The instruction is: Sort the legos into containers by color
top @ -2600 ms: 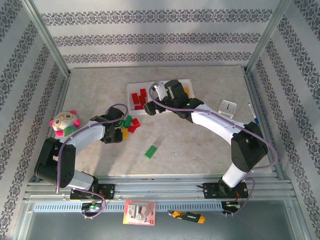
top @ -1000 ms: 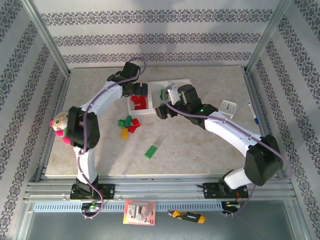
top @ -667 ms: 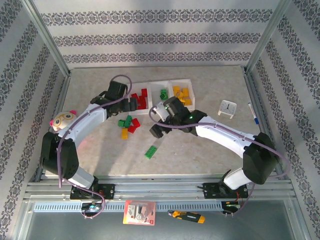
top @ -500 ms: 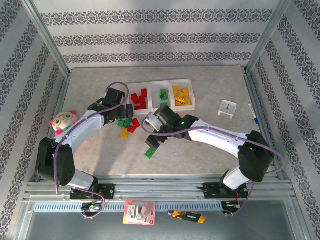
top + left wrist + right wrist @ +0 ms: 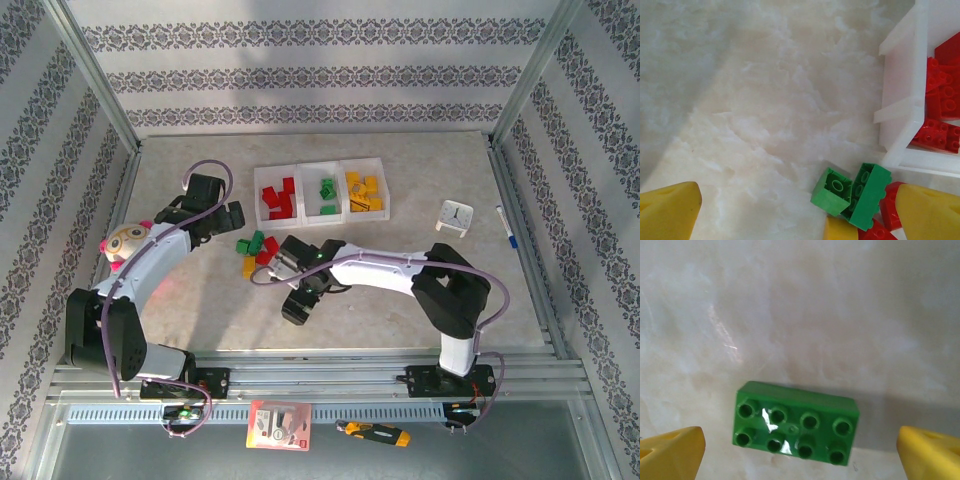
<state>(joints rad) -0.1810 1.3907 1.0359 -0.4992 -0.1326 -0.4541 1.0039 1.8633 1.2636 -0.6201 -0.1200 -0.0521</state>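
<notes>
**Top external:** left end effector (image 5: 228, 216) is hanging with its jaws spread wide, gripping nothing. A loose cluster of small studded plastic bricks, namely green brick (image 5: 255, 243), red brick (image 5: 266, 257) and yellow brick (image 5: 248, 268), is lying on the marbled beige table (image 5: 420, 300) just off its tips, on the near side. The row of three joined white translucent bins (image 5: 318, 163) is sitting to its right, near but apart. Sorted red bricks (image 5: 278, 197) are lying in the bin closest to it, sorted green bricks (image 5: 326, 190) in the middle one and sorted yellow bricks (image 5: 363, 192) in the farthest. Right end effector (image 5: 297, 308) is hovering low over the table, nearer the front edge than the cluster. A pink-and-green plush toy (image 5: 125, 243) is lying left of the left end effector. A small white square clock (image 5: 456, 215) is standing well to the right of the right end effector.

**Left wrist:** yellow fingertips (image 5: 667, 212) are sitting in both bottom corners, far apart, nothing between the pads. Two green bricks are lying touching each other, closer to the right finger. Red and yellow bricks are poking in beneath them. A bin corner is sitting ahead and to the right, with red bricks inside.

**Right wrist:** a green two-by-four studded brick (image 5: 795, 430) is lying flat, studs up. It is sitting between the released yellow fingertips (image 5: 930, 452) with a clear gap on each side.
</notes>
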